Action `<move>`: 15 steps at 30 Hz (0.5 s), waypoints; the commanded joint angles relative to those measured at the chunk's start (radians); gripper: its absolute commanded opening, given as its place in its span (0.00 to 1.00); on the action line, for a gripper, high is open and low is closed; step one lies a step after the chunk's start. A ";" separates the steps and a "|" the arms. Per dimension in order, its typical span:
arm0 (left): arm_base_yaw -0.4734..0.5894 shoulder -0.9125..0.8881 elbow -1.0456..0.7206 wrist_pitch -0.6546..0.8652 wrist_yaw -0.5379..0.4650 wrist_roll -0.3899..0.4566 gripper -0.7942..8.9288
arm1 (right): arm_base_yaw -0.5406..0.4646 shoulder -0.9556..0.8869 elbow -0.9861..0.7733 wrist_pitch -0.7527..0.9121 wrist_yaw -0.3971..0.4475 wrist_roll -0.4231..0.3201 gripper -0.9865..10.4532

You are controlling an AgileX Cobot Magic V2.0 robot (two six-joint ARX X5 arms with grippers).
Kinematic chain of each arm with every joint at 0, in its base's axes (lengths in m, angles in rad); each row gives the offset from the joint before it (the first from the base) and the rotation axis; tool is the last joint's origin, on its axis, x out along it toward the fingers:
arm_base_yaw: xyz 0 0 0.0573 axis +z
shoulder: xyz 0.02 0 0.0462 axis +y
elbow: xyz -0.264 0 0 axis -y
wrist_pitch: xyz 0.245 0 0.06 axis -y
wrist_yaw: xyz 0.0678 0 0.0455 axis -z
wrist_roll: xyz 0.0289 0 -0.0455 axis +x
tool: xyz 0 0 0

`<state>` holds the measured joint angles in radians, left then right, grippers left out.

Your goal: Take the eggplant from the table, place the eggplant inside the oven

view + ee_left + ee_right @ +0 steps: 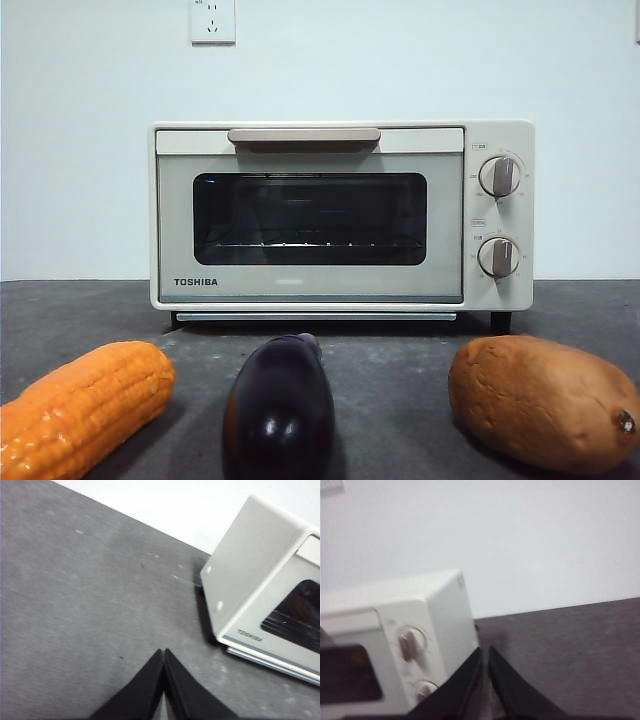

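Eggplant (pixel 279 410) lies near on the table (pixel 400 370), between corn (pixel 85 405) and sweet potato (pixel 545 400), facing the oven (pixel 340 215), door closed. I read left claw (pixel 163 652) and right claw (pixel 485 650) clenched, empty, parked aside; door needs opening first.

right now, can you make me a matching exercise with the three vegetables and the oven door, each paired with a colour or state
Column one:
1. eggplant
2. corn cob
3. sweet potato
4. oven door

Column two:
a. brown, lying at the right of the row in the front view
b. closed, rack visible through the dark glass
c. glossy dark purple, in the middle, stem end toward the oven
d. orange, lying at the left of the row in the front view

Pairs: 1-c, 2-d, 3-a, 4-b

All three vegetables lie on the table in front of the oven.
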<state>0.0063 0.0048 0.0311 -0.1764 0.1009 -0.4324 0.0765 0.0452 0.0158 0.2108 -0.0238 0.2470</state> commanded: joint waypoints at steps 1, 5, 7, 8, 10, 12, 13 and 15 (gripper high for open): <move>0.002 -0.002 0.008 -0.011 0.036 -0.033 0.09 | 0.000 -0.003 0.022 0.012 -0.003 0.146 0.09; 0.002 0.005 0.064 -0.037 0.038 -0.034 0.09 | 0.000 -0.002 0.081 -0.068 -0.003 0.165 0.09; 0.002 0.022 0.103 -0.070 0.038 -0.033 0.09 | 0.000 0.002 0.130 -0.153 -0.003 0.165 0.09; 0.002 0.034 0.126 -0.090 0.038 -0.033 0.09 | 0.000 0.009 0.161 -0.203 -0.003 0.164 0.09; 0.002 0.064 0.171 -0.128 0.039 -0.033 0.09 | 0.000 0.024 0.221 -0.294 -0.003 0.164 0.09; 0.002 0.103 0.217 -0.159 0.039 -0.032 0.09 | 0.000 0.050 0.280 -0.364 -0.003 0.160 0.09; 0.002 0.125 0.240 -0.171 0.039 -0.031 0.09 | 0.000 0.066 0.310 -0.393 -0.003 0.160 0.09; 0.002 0.172 0.282 -0.179 0.058 -0.024 0.09 | 0.000 0.099 0.364 -0.438 -0.003 0.160 0.09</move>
<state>0.0063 0.1627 0.2867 -0.3653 0.1486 -0.4622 0.0765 0.1326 0.3538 -0.2226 -0.0257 0.3981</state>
